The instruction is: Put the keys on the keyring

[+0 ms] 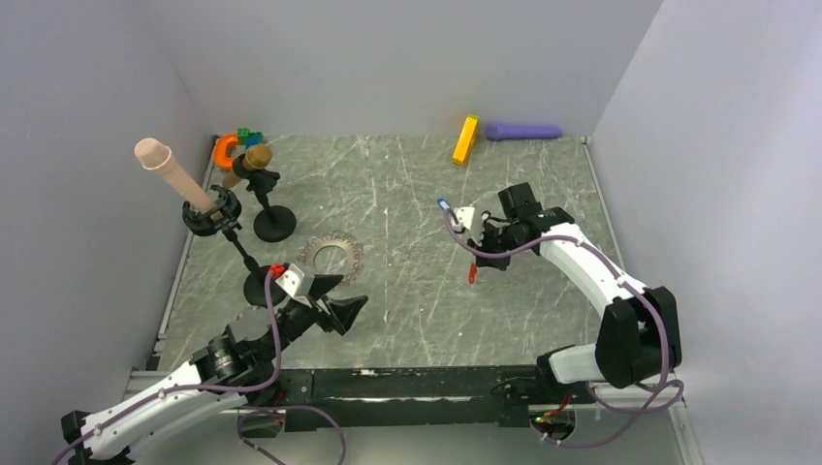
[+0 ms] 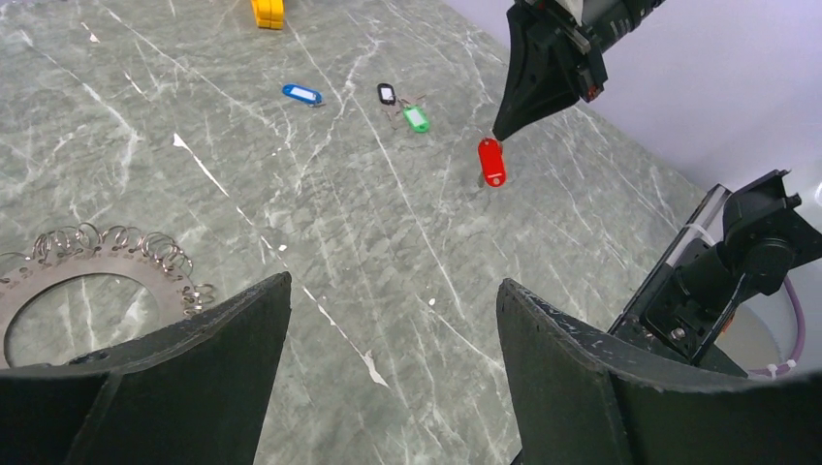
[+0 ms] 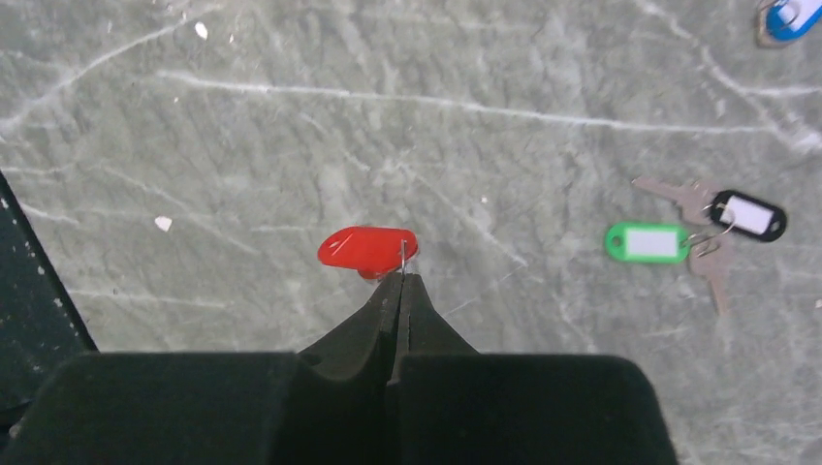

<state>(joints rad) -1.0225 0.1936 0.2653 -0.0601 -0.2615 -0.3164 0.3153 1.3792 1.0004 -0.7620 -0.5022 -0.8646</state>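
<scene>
The red key [image 3: 366,248] hangs from its thin wire loop, which my right gripper [image 3: 402,276] is shut on, right of the table's middle [image 1: 472,273]. From the left wrist, the red key [image 2: 492,161] dangles under the right gripper's tip [image 2: 499,131]. The green key [image 3: 647,241] and black key [image 3: 746,214] lie together on the table, and the blue key [image 3: 790,17] lies farther off. The silver keyring [image 1: 331,255] lies flat at centre left. My left gripper [image 1: 341,295] stands open and empty just in front of the keyring [image 2: 145,286].
A yellow block [image 1: 465,139] and a purple cylinder [image 1: 523,131] lie at the back wall. Two black stands [image 1: 274,223] with a peach rod [image 1: 174,174] and small coloured pieces [image 1: 237,143] crowd the back left corner. Walls close in three sides.
</scene>
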